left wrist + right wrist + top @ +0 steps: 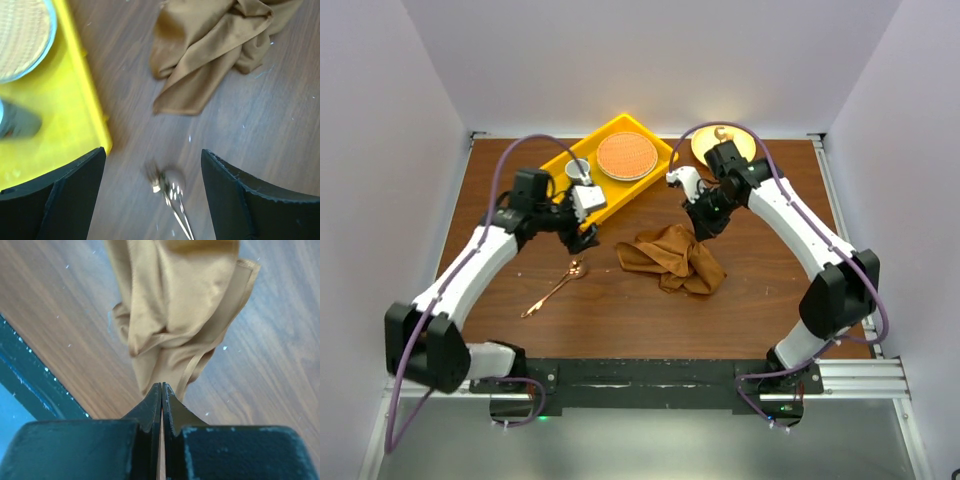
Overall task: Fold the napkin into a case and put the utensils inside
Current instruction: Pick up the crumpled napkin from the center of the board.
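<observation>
Pinched shut on nothing above the crumpled napkin (pixel 170 315) at the right gripper (pixel 161 387); spread wide, grasping nothing, at the left gripper (pixel 153 152) over the bowl of the spoon (pixel 172 182), lying on the table (pixel 260 125) beside the yellow tray (pixel 75 125). Left arm (pixel 470 265) and right arm (pixel 800 225) bent inward, wrists angled down.

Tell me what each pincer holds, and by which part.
The right pincer is shut above the napkin, holding nothing. The left pincer is open over the spoon, holding nothing.
</observation>
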You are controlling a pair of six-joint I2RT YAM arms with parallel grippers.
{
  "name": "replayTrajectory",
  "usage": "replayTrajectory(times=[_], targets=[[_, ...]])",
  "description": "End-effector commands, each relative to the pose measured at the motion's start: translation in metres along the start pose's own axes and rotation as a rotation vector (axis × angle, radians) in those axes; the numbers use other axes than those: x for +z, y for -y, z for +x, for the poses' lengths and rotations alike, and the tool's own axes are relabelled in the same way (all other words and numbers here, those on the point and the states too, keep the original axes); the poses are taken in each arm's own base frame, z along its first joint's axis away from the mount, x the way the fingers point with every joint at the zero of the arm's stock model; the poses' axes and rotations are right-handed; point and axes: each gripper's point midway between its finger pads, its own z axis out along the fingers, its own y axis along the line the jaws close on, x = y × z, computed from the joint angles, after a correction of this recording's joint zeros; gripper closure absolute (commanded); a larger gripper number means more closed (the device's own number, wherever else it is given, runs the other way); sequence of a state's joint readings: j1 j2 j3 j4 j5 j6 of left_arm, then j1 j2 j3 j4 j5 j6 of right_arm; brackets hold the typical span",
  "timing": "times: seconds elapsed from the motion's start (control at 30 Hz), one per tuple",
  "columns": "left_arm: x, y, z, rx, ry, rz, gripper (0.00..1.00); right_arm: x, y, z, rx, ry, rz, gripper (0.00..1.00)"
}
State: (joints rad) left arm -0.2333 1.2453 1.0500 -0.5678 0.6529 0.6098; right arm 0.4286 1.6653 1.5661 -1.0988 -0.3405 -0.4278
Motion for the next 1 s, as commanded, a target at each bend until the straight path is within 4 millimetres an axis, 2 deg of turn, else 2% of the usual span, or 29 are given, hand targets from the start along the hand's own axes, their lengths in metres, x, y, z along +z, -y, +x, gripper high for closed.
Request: replayTrajectory(times=[0.0, 0.03, 0.1, 0.3, 0.4, 0.47, 0.57, 0.67, 0.7, 0.77, 0.8, 0.83, 0.87, 0.97], targets=[[0.051, -0.014, -0.004, 0.147, -0.003, 0.01, 0.21, -0.015, -0.007, -0.001, -0.042, 0.064, 0.018, 1.0], [0.066, -0.011, 0.006, 0.143, -0.032, 0.044, 0.22, -0.023, -0.008, -0.002, -0.05, 0.086, 0.032, 1.0], [0.08, -0.011, 0.012, 0.173, -0.052, 0.057, 0.24, -0.028, -0.008, 0.0, -0.055, 0.094, 0.043, 1.0], [0.123, -0.008, 0.054, 0.21, -0.157, 0.097, 0.24, -0.041, -0.003, 0.001, -0.04, 0.126, 0.08, 0.97], [0.136, -0.011, 0.064, 0.227, -0.191, 0.095, 0.24, -0.049, 0.001, -0.001, -0.036, 0.146, 0.098, 0.89], [0.143, -0.013, 0.062, 0.238, -0.188, 0.102, 0.24, -0.055, 0.005, -0.002, -0.034, 0.164, 0.117, 0.88], [0.153, -0.009, 0.07, 0.239, -0.206, 0.135, 0.24, -0.063, 0.01, -0.004, -0.029, 0.203, 0.139, 0.82], [0.163, -0.003, 0.076, 0.247, -0.218, 0.16, 0.27, -0.075, 0.015, -0.008, -0.022, 0.261, 0.187, 0.64], [0.167, 0.0, 0.079, 0.248, -0.224, 0.17, 0.3, -0.082, 0.015, -0.009, -0.024, 0.29, 0.206, 0.54], [0.17, 0.0, 0.077, 0.244, -0.22, 0.173, 0.35, -0.089, 0.018, -0.013, -0.027, 0.333, 0.236, 0.47], [0.173, 0.003, 0.078, 0.244, -0.221, 0.182, 0.41, -0.097, 0.015, -0.015, -0.036, 0.363, 0.254, 0.42], [0.175, 0.003, 0.074, 0.242, -0.212, 0.183, 0.45, -0.1, 0.015, -0.017, -0.041, 0.383, 0.265, 0.31], [0.176, 0.003, 0.072, 0.238, -0.209, 0.183, 0.52, -0.102, 0.016, -0.019, -0.043, 0.401, 0.278, 0.28], [0.176, 0.001, 0.061, 0.216, -0.189, 0.18, 0.65, -0.11, 0.016, -0.02, -0.049, 0.437, 0.307, 0.16]])
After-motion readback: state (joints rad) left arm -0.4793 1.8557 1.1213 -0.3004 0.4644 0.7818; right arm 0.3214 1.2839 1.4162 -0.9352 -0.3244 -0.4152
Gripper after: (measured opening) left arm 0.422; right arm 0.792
